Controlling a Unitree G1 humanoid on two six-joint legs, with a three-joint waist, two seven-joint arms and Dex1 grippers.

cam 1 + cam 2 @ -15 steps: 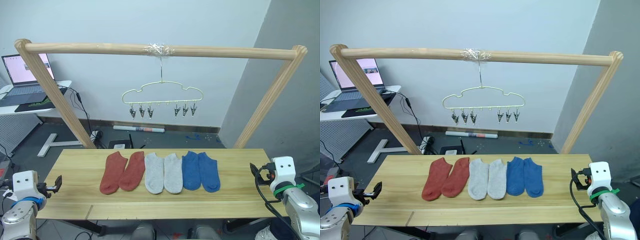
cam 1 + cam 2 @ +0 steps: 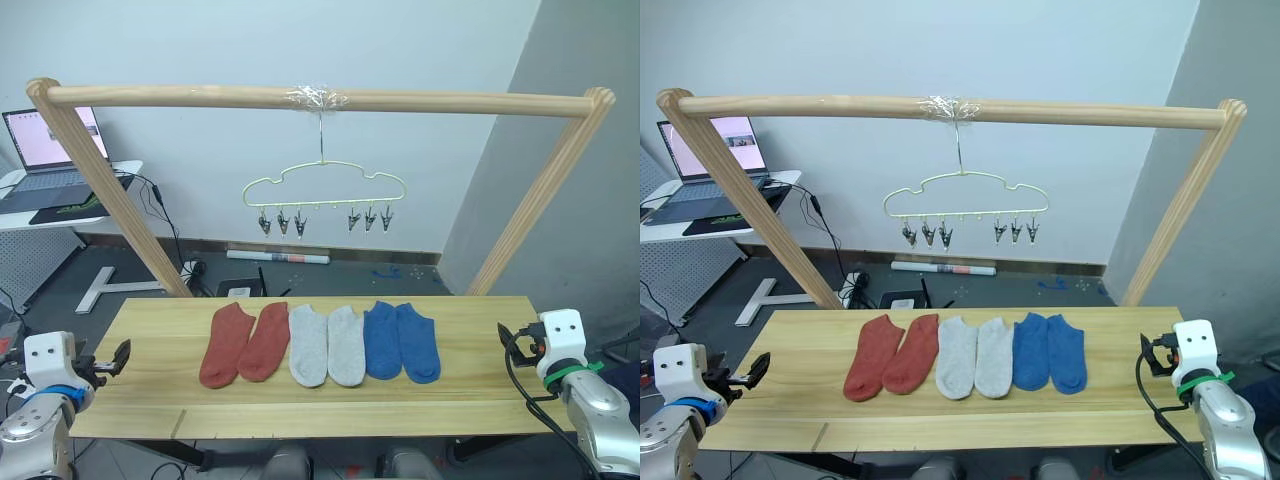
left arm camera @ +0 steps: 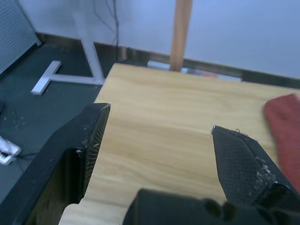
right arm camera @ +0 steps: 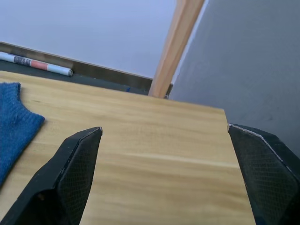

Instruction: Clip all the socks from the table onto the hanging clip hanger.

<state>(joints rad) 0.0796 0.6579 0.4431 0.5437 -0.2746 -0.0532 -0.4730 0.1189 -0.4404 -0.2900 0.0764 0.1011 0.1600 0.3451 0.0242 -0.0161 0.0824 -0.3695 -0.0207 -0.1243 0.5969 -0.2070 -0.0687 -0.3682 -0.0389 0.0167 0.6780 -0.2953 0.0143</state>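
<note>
End effectors sit nearest, one at each end of the tabletop (image 2: 150,400): the left end effector (image 3: 161,140) and the right end effector (image 4: 164,164) are both spread wide and grasp nothing, each over bare planks. Farther in, six socks lie flat in a touching row across the tabletop's middle: two red socks (image 2: 243,344) on the left, two grey socks (image 2: 327,345) in the centre, two blue socks (image 2: 400,341) on the right. Beyond and above them the hanger (image 2: 324,190) hangs by its hook from a wooden pole (image 2: 200,96), its six clips (image 2: 281,222) bare. A laptop (image 2: 48,145) stands on a desk far left.
</note>
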